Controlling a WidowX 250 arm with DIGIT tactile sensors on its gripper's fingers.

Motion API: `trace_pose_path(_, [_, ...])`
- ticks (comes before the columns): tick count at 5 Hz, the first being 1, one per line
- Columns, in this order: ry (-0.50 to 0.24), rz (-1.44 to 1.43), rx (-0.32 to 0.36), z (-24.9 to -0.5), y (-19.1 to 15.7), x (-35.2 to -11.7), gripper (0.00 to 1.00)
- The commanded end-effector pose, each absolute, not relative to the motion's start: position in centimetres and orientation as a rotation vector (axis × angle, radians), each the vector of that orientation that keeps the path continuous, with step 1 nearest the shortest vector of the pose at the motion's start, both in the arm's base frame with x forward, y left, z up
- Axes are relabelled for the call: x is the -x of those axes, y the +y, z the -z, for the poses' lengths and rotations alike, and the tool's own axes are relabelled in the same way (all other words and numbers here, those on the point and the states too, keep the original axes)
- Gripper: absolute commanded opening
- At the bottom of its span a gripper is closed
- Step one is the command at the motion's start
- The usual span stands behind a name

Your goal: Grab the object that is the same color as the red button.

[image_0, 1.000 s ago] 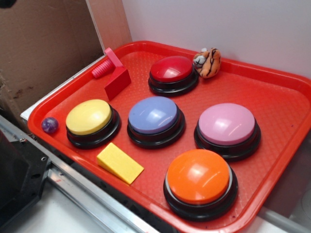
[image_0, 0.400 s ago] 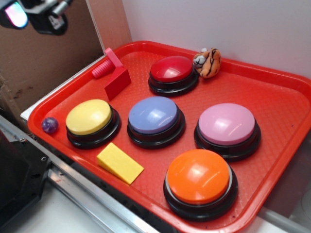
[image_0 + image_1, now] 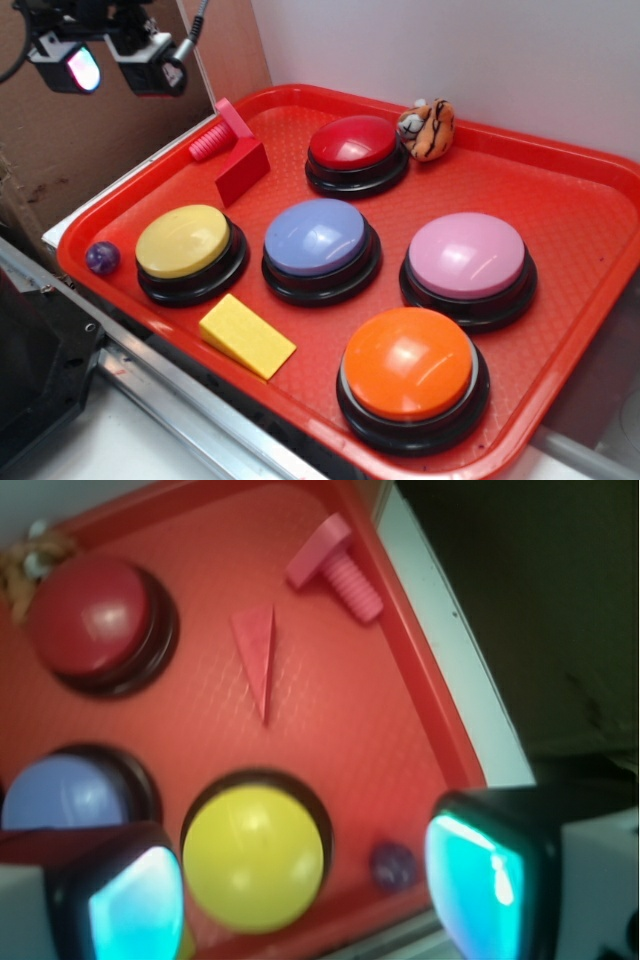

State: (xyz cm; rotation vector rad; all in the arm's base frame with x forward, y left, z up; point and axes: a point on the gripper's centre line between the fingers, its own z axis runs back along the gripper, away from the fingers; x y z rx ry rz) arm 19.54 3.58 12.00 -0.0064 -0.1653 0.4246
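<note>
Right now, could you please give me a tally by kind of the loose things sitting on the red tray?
Dome push-buttons: 5 (red button, blue, yellow, pink, orange)
Wedge blocks: 2 (red wedge, yellow wedge)
Pink bolt: 1
Purple ball: 1
Striped plush toy: 1
Total: 10

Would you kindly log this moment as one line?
gripper: open, above tray's left edge | red wedge: untouched beside pink bolt | grasp: pending
</note>
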Motion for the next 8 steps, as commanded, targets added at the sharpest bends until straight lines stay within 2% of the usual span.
trace_pose_path(1, [-0.191,-0.482,-0.052,-7.9,5.5,-22.8,1.00])
trace_pose_path(2, [-0.214,-0.492,-0.071,-6.4,5.3,-23.6,1.00])
trace_pose_path(4, [-0.237,-0.459,-0.027,-3.6,4.3,-25.0,1.00])
trace_pose_path(5, [-0.219,-0.460,0.000,-2.7,4.3,-25.4,1.00])
trace_pose_path(6, [-0.228,-0.508,-0.003,-1.6,4.4,-25.5,0.71])
trace_pose_path(7, [-0.231,-0.481,0.004,-1.8,4.7,-25.7,0.00])
trace_pose_path(8, [-0.226,-0.493,0.009,-2.1,4.6,-25.5,0.00])
